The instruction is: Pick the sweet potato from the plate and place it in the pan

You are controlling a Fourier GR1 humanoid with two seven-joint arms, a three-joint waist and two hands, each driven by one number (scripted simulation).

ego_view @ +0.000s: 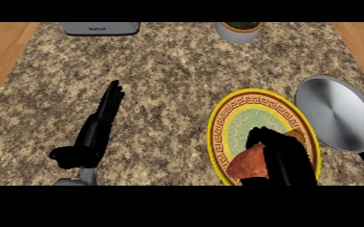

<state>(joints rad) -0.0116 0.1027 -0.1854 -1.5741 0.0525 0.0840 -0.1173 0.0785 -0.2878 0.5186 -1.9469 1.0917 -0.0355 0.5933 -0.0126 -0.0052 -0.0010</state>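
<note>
I am in a kitchen: a speckled stone surface (177,77), a steel pan (331,113), a patterned plate (217,134) and a grey appliance (99,28).

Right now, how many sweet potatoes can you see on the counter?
1. The sweet potato lies on the plate's near part, with the right hand curled round it. The hand hides some of the plate, so another could be hidden.

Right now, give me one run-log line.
right hand: curled on sweet potato | sweet potato: over plate | pan: right of plate | left hand: open, resting
</note>
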